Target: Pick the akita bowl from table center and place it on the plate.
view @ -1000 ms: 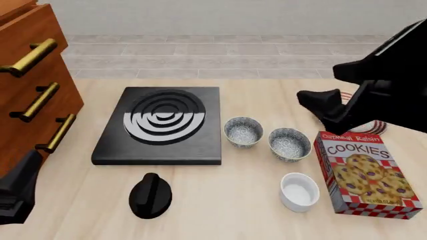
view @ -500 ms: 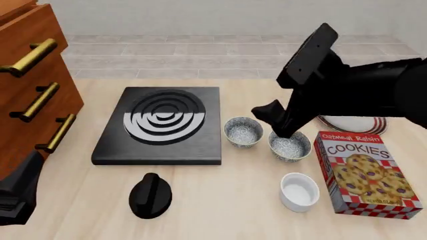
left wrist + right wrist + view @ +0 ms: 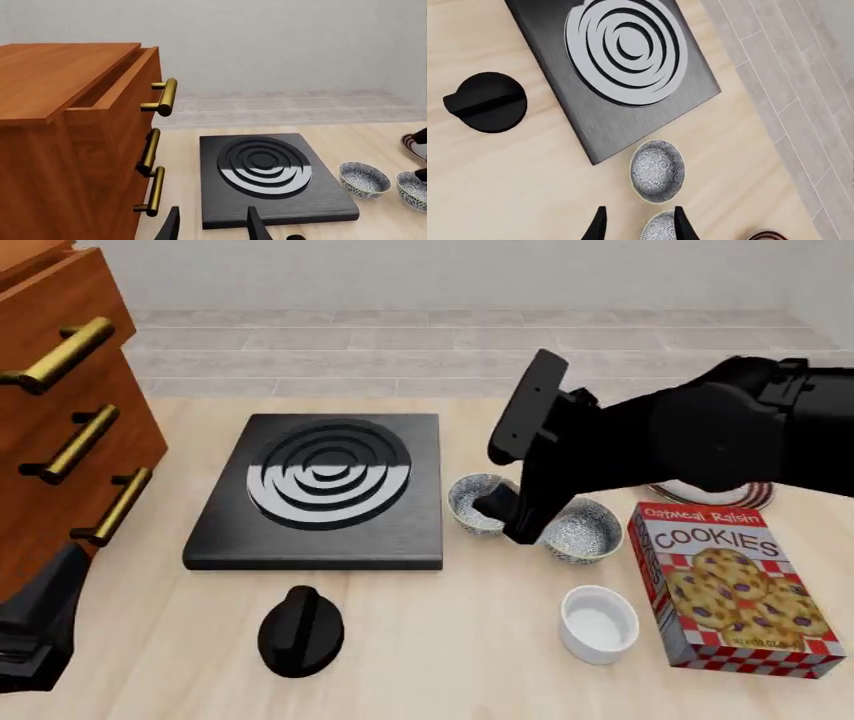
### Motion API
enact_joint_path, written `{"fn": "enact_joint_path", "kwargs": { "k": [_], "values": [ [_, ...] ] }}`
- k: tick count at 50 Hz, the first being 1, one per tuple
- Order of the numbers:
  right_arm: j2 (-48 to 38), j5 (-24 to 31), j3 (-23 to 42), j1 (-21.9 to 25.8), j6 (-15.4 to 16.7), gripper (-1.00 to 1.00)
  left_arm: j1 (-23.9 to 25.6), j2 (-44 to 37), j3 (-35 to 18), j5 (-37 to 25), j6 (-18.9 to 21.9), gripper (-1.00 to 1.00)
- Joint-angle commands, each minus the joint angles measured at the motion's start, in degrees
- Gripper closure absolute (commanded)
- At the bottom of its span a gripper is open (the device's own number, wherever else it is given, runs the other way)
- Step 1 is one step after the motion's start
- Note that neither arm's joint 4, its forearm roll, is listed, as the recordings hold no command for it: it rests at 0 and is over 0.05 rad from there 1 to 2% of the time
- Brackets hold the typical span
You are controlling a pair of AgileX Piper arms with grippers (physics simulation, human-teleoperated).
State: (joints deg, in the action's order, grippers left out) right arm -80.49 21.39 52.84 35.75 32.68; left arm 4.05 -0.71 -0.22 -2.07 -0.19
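Two look-alike speckled bowls sit right of the stove plate. The akita bowl (image 3: 470,498) (image 3: 657,171) (image 3: 363,179) is the one nearer the table's middle, partly covered by my right gripper (image 3: 507,518) (image 3: 639,214). That gripper hangs open above the two bowls, not touching either. In the right wrist view the twin bowl (image 3: 587,530) (image 3: 660,229) shows between the fingers. The red-striped plate (image 3: 714,494) (image 3: 764,235) lies behind the cookie box, mostly hidden by the right arm. My left gripper (image 3: 47,610) (image 3: 212,214) rests open at the near left, far from the bowls.
A black stove plate (image 3: 320,490) lies left of the bowls, with a black knob (image 3: 300,632) in front of it. A white ramekin (image 3: 598,623) and a cookies box (image 3: 734,585) stand at the near right. A wooden drawer cabinet (image 3: 60,420) fills the left edge.
My right arm swung left from over the plate, passed above the twin bowl and now hovers lower over the two bowls. The left arm and all objects stayed still.
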Motion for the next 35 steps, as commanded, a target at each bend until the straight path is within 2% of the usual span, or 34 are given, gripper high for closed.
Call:
{"fn": "enact_joint_path", "kwargs": {
  "k": [1,7,11,18,26,35],
  "values": [
    [-4.98,-0.92,0.95,-0.97,3.96,-1.0,0.32,0.32,-0.08,-0.36,0.01,-1.0],
    [-6.89,-1.43,1.37,-1.43,5.4,-1.0,0.42,0.33,-0.07,-0.4,-0.03,-1.0],
    [-9.06,-2.43,1.24,-2.69,7.76,-1.0,0.51,0.32,-0.03,-0.42,-0.12,-1.0],
    [-12.25,-3.84,1.95,-4.06,10.05,-1.0,0.66,0.28,-0.07,-0.44,-0.12,-1.0],
    [-14.21,-3.92,3.28,-2.94,9.94,-1.0,0.33,-0.17,-0.12,-0.12,-0.51,-1.0],
    [-16.48,-5.31,2.86,-2.5,11.35,-1.0,0.53,0.02,-0.26,-0.54,-0.86,-1.0]
  ]
}}
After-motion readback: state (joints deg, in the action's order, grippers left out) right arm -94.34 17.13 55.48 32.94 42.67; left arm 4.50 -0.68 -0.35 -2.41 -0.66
